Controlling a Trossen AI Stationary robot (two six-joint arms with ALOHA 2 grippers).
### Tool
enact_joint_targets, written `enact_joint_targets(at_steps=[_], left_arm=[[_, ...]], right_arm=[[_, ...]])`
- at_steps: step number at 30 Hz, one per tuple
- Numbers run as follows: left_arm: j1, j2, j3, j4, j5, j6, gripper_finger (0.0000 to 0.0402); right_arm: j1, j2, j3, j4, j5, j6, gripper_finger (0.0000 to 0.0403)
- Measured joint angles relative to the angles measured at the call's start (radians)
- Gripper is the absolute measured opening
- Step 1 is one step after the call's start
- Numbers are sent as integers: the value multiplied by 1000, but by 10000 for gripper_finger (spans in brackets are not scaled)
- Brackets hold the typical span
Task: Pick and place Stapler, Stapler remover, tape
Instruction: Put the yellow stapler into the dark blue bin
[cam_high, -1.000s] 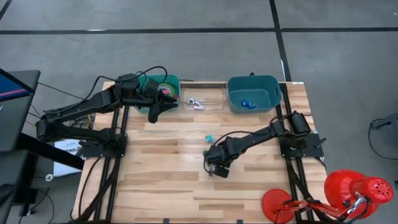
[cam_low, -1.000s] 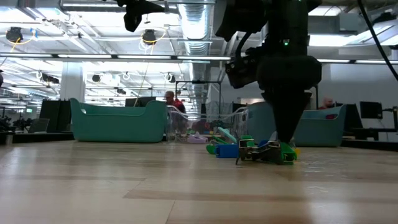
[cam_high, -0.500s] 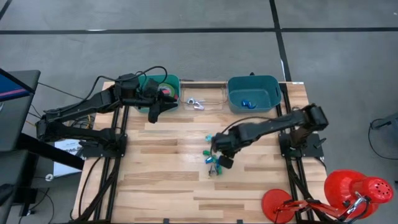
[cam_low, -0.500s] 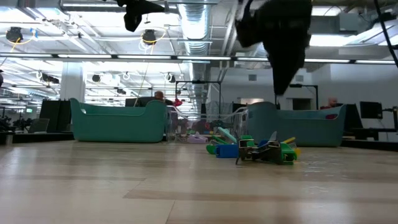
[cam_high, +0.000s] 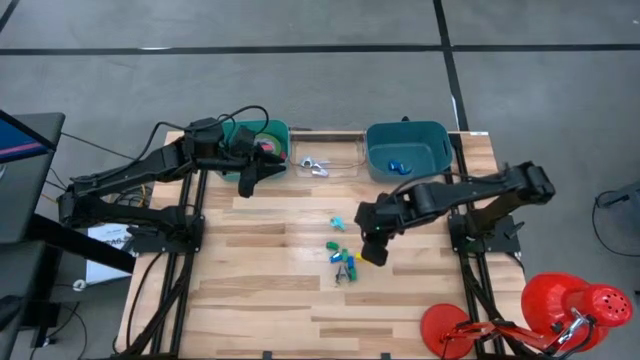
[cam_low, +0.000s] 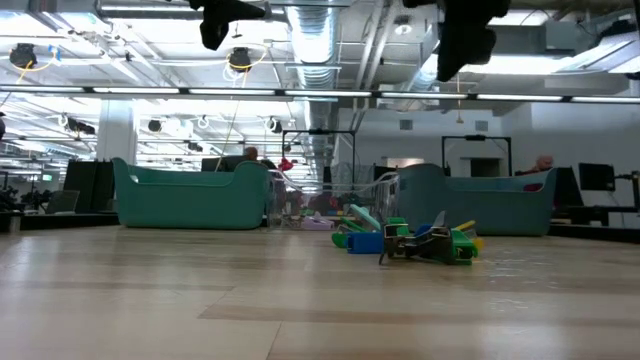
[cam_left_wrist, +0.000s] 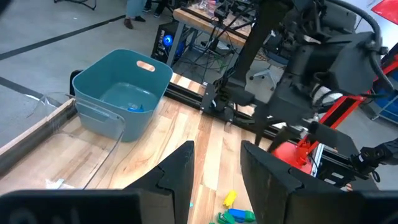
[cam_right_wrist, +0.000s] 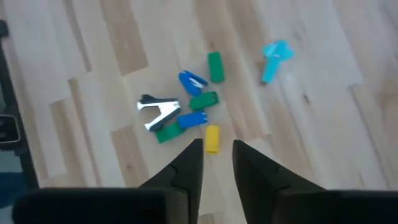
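- Overhead, the left gripper (cam_high: 248, 186) hangs at the front edge of the green bin (cam_high: 232, 130). The tape (cam_high: 267, 147) seems to lie inside that bin, a pinkish-red patch showing beside the arm, which hides the rest. That placement suggests the bins serve as sorting targets.
- Between the green bin and the blue bin (cam_high: 438, 150) sits a clear tray (cam_high: 345, 160) with a silvery piece (cam_high: 314, 165) in it. The right gripper (cam_high: 372, 250) hovers just beside the cluster of small pieces (cam_high: 343, 262) in the middle of the table (cam_high: 250, 300). It is probably lining up for a pick.
- From table height, the cluster rests flat on the wood and both grippers hang high above it, touching nothing.
- Through the left wrist camera, the left arm's fingers (cam_left_wrist: 180, 174) stand apart with bare wood between them, so they hold nothing. Beyond them a small blue item (cam_left_wrist: 135, 107) lies in the blue bin.
- Through the right wrist camera, the right arm's fingers (cam_right_wrist: 189, 165) show a narrow gap and are empty. Just past them lie a stapler remover (cam_right_wrist: 158, 112) with spread metal claws, a yellow piece (cam_right_wrist: 212, 138) and green and blue pieces. A cyan piece (cam_right_wrist: 273, 57) lies apart from these.
- No brand, label or writing is legible in any view.
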Motion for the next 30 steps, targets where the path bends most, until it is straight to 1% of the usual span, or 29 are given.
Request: enact_joint_targets(at_steps=[3,11,14,16,21,26,28,30], left_arm=[[0,1,0,0,0,0,121],[0,2,0,0,0,0,121],[0,2,0,0,0,0,121],[0,2,0,0,0,0,121],[0,2,0,0,0,0,121],[0,2,0,0,0,0,121],[0,2,0,0,0,0,121],[0,2,0,0,0,0,121]], right_arm=[[29,12,0,20,-17,-2,112],[90,90,0,23,-31,-2,238],[89,126,0,23,-31,-2,265],[87,145,0,27,-37,-8,273],[63,208,0,69,-105,-57,276],[42,248,-3,97,-104,-117,276],[32,250,-31,131,-113,-122,276],[26,238,-89,160,-132,-124,276]])
